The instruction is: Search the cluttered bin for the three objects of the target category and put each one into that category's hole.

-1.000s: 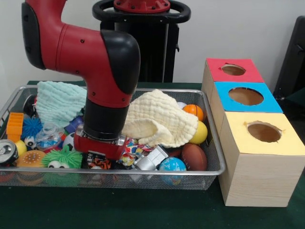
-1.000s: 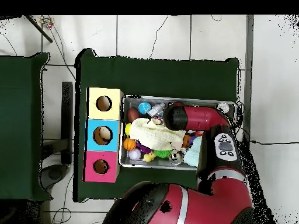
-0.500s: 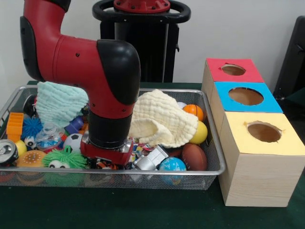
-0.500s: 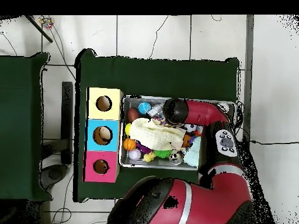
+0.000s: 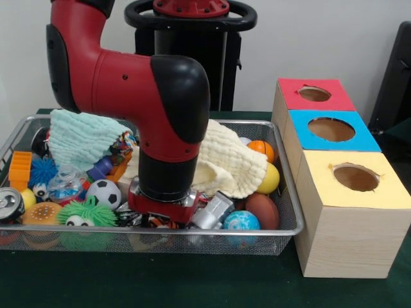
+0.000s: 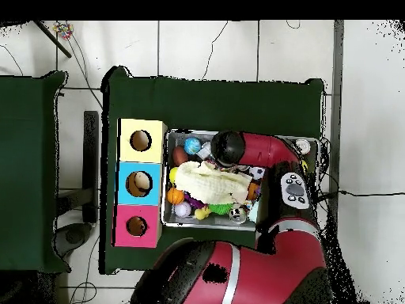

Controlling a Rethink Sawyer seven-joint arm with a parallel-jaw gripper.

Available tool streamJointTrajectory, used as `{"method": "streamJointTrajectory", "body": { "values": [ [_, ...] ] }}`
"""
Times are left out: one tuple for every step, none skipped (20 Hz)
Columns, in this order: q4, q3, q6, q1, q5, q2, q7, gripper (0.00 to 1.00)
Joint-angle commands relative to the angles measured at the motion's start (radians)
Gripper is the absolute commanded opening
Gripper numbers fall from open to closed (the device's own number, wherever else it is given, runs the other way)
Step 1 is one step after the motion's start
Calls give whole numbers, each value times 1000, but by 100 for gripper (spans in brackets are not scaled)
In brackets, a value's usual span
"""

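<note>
Slid sideways along the bin (image 5: 282, 221) toward the boxes (image 5: 334, 192), tool (image 5: 164, 215) now buried among toys beside the cream cloth (image 5: 228, 160). Soccer ball (image 5: 104, 192) uncovered. Cannot tell tool's opening. Target category unclear; balls lie near the bin's box-side end. Probably still searching.

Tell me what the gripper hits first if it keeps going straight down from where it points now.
Whatever lies right under the gripper near the bin's front wall, beside the silver toy car. Its tip is buried among the toys, so exactly what it would hit is unclear.
</note>
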Motion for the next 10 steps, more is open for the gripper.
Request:
{"method": "streamJointTrajectory", "body": {
  "values": [
    [24,45,136,34,77,62,164,100],
    [20,34,153,40,80,62,165,100],
    [16,24,170,47,83,63,165,100],
    [2,14,212,52,87,67,158,100],
    [-18,4,281,57,90,74,145,100],
    [-40,-3,332,58,89,81,128,100],
    [-59,-5,372,56,91,89,115,100],
    [-70,-1,401,49,95,96,101,100],
    [-86,6,428,39,96,105,80,100],
    [-100,18,447,29,94,115,58,0]
  ]
}}
